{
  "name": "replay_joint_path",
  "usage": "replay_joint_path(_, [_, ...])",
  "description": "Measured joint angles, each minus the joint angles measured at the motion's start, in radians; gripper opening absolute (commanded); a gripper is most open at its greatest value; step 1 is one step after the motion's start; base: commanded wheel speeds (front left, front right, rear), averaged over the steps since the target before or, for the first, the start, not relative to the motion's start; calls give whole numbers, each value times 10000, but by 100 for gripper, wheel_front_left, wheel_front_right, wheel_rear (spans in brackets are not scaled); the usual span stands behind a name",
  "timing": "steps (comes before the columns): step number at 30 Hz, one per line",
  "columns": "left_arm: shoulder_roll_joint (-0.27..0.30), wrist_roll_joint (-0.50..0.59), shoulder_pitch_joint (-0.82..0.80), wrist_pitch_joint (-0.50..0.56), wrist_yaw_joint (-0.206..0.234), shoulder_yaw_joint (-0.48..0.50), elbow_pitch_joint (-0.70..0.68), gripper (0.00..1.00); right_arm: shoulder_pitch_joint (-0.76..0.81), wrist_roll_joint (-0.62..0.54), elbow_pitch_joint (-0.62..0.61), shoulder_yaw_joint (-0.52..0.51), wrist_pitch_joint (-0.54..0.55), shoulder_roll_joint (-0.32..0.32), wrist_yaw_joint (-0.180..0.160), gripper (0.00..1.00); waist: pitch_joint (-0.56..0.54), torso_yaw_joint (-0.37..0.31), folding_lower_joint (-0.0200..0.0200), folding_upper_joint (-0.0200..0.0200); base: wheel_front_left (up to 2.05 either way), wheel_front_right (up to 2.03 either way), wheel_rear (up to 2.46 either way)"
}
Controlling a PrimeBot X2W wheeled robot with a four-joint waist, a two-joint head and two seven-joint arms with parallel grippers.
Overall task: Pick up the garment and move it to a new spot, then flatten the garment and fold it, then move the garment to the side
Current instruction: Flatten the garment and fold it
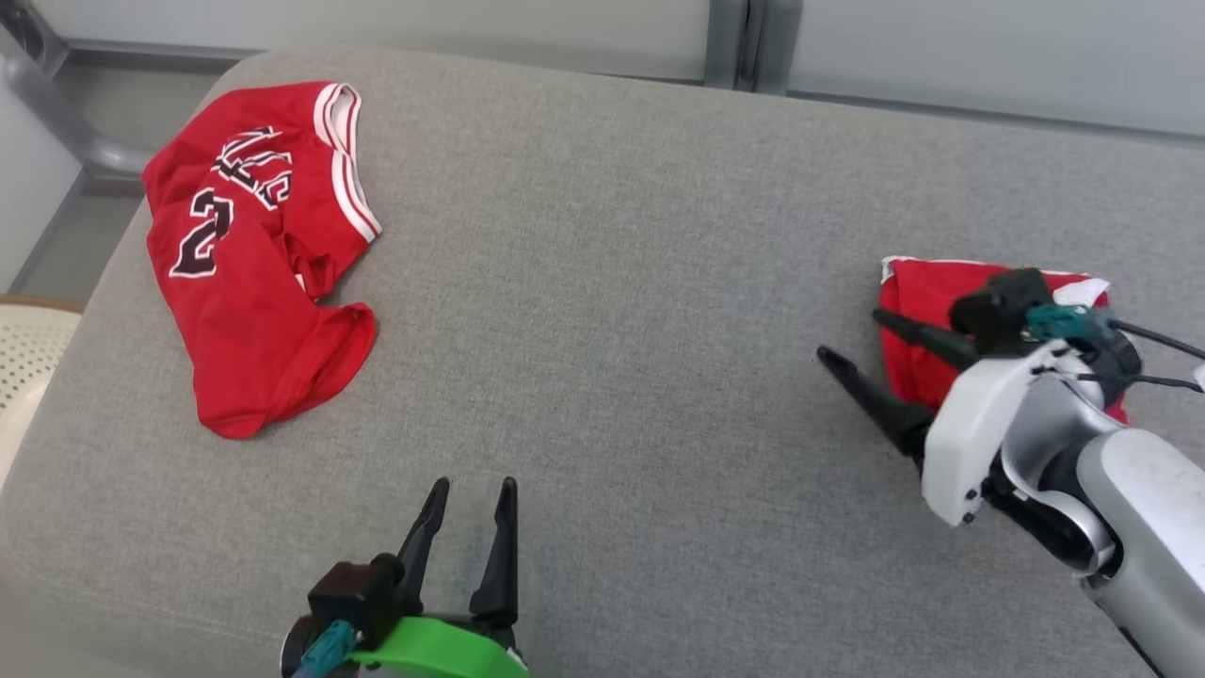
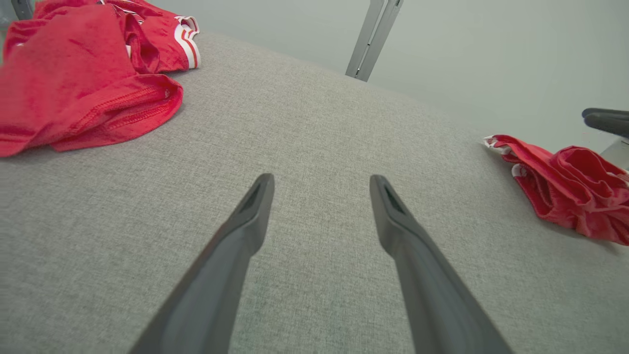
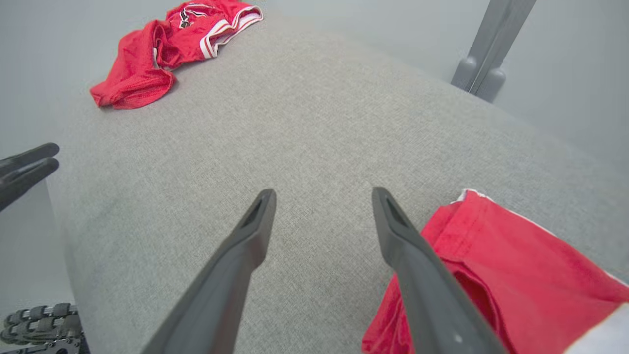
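Observation:
The garment (image 1: 915, 325) is a folded red piece with white trim, lying at the right side of the grey padded table (image 1: 612, 282). My right gripper (image 1: 852, 336) is open just over its left edge, with nothing between the fingers. In the right wrist view the right gripper (image 3: 322, 194) points across bare table, one finger crossing the edge of the garment (image 3: 516, 275). My left gripper (image 1: 474, 485) stands open near the front edge, empty. The left wrist view shows the left gripper (image 2: 322, 182) over bare fabric and the garment (image 2: 565, 191) far to the right.
A second red jersey (image 1: 254, 254) with dark lettering lies crumpled at the far left, also in the wrist views (image 2: 73, 88) (image 3: 162, 54). A cream perforated seat (image 1: 24, 358) sits beyond the left edge. Grey frame posts (image 1: 744, 42) stand behind the table.

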Motion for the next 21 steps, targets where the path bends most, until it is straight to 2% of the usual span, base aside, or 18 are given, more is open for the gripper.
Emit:
replay_joint_path(6, [-2,253,802,0,151,602,-257,100,1113,-1808,267,-1051,-3407,-148,-2,100,-645,-271,0,0,0,0,0])
replay_joint_path(10, [-4,573,1288,0,174,953,-485,100,2482,-2765,884,-2485,-5172,311,0,100,-1112,-525,0,0,0,0,0])
replay_joint_path(12, [-4,777,1458,0,171,1141,-606,100,3108,-3312,1189,-3179,-5588,535,-2,100,-1334,-644,0,0,0,0,0])
replay_joint_path(17, [-4,1191,1751,0,56,1718,-995,100,4358,-4224,1287,-4876,-5871,1659,0,100,-1759,-963,0,0,0,0,0])
replay_joint_path(21, [-4,1356,1880,0,-31,2029,-1064,100,5096,-4715,1005,-5641,-5900,2410,0,100,-1951,-1103,-1,0,0,0,0])
